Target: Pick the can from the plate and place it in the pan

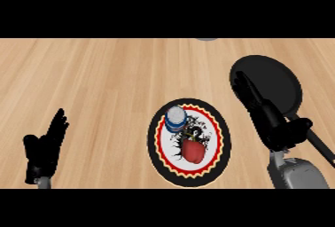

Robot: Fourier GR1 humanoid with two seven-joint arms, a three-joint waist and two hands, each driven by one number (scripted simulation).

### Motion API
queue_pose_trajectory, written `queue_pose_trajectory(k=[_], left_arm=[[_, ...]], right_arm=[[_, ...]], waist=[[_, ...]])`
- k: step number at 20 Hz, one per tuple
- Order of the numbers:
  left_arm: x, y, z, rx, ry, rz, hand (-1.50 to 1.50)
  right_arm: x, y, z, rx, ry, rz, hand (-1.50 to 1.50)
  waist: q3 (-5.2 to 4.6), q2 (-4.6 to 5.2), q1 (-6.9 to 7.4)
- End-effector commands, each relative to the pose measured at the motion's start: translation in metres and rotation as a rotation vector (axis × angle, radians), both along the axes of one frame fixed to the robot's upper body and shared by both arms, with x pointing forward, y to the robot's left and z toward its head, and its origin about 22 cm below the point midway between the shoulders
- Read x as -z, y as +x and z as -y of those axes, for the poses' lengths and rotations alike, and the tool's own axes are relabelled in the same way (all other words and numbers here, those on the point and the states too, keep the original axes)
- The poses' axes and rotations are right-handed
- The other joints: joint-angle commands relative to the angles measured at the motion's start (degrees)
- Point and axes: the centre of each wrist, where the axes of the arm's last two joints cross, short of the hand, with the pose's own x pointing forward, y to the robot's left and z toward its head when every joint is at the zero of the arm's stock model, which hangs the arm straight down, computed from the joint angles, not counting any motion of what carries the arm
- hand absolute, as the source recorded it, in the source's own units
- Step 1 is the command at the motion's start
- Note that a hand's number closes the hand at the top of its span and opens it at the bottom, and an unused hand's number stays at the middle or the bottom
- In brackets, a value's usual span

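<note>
Black against the wooden counter (98,80), our left hand (44,148) rests at lower left, fingers straight and apart, holding nothing. At centre we see the plate (219,153) with the can (175,119) standing on its upper left part. At right, our right hand (265,115) stretches with straight fingers over the black pan (274,77), well apart from the can.

Can (175,119): blue-sided, pale lid, upright on upper left part of plate (159,150). Plate: black rim, red and yellow ring, white centre with picture. Pan (281,80): black, upper right, apart from plate
</note>
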Motion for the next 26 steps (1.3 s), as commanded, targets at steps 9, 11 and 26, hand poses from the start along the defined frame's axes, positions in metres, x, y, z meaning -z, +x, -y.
queue_pose_trajectory(k=[9,11,26], left_arm=[[-0.067,0.04,0.022,0.125,-0.148,0.198,0.0],[-0.069,0.037,0.034,0.096,-0.168,0.202,0.0],[-0.089,0.057,0.031,0.15,-0.183,0.214,0.0]], right_arm=[[-0.03,0.008,-0.008,0.456,-0.18,0.353,1.5],[-0.022,-0.026,-0.016,0.421,-0.262,0.384,1.5],[-0.087,-0.062,-0.04,0.265,-0.769,0.255,-1.5]], waist=[[-0.59,-0.19,-1.18],[-0.53,-0.45,-1.78],[-0.56,0.53,0.55]])
